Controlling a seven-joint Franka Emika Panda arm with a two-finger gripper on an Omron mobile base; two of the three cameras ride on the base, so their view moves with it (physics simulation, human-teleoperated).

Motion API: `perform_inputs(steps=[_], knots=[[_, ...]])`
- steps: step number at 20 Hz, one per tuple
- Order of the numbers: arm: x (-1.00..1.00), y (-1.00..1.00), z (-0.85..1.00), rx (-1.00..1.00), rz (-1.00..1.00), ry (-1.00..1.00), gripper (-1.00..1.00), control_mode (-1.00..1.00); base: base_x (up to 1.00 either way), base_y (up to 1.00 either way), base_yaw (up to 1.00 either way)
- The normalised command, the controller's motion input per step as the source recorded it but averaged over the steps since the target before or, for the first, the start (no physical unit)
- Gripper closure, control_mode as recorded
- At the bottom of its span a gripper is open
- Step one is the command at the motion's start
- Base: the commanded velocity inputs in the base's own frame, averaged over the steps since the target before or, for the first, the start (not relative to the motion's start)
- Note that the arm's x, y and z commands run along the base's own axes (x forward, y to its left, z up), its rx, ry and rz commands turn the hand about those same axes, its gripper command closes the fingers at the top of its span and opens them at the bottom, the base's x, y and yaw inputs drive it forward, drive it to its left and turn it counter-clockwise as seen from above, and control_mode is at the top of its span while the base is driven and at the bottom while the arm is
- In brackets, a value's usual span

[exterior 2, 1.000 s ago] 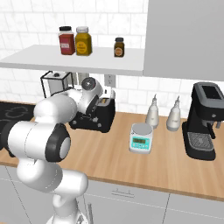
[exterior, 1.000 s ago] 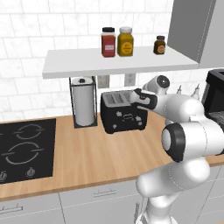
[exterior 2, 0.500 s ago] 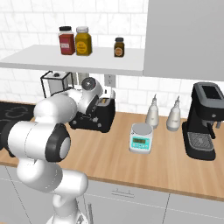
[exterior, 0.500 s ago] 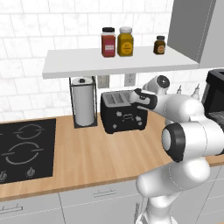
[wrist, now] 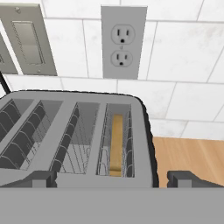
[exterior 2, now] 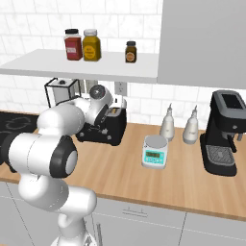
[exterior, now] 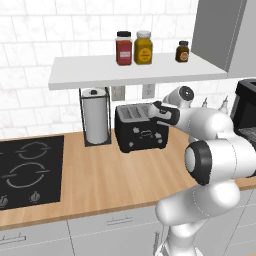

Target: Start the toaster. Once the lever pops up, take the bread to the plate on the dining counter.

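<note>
Nothing has shifted over the last sec: arm, toaster [exterior: 141,127] and both base views sit exactly as before; so the robot is paused or only creeping, waiting for the lever to pop up.

Gripper [wrist: 113,178] hangs above the toaster's right end, looking down into the slots; finger tips [wrist: 36,179] stand wide apart, jaws fully open, holding nothing. In the left base view the hand [exterior: 162,113] is over the toaster's top right corner; in the right base view the toaster [exterior 2: 111,129] is partly hidden behind the forearm.

Bread [wrist: 116,144] sits on edge, deep in the rightmost slot, well below the rim; so it reads as loaded; the lever must be down.

Judgement: toaster already started, waiting for the bread to pop up; next move needs the hand down to grasp the bread, once it has popped up. Wall outlet [wrist: 122,41] behind; paper towel roll [exterior: 95,115] left of toaster, w/ hob [exterior: 27,169] further left.
</note>
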Motion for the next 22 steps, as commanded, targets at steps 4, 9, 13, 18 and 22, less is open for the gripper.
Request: perform_inputs(steps=[4, 9, 13, 18, 22], knots=[[0.00, 0.00, 0.00, 0.00, 0.00, 0.00, -1.00, -1.00, 0.00, 0.00, 0.00], [0.00, 0.00, 0.00, 0.00, 0.00, 0.00, -1.00, -1.00, 0.00, 0.00, 0.00], [0.00, 0.00, 0.00, 0.00, 0.00, 0.00, -1.00, -1.00, 0.00, 0.00, 0.00], [0.00, 0.00, 0.00, 0.00, 0.00, 0.00, -1.00, -1.00, 0.00, 0.00, 0.00], [0.00, 0.00, 0.00, 0.00, 0.00, 0.00, -1.00, -1.00, 0.00, 0.00, 0.00]])
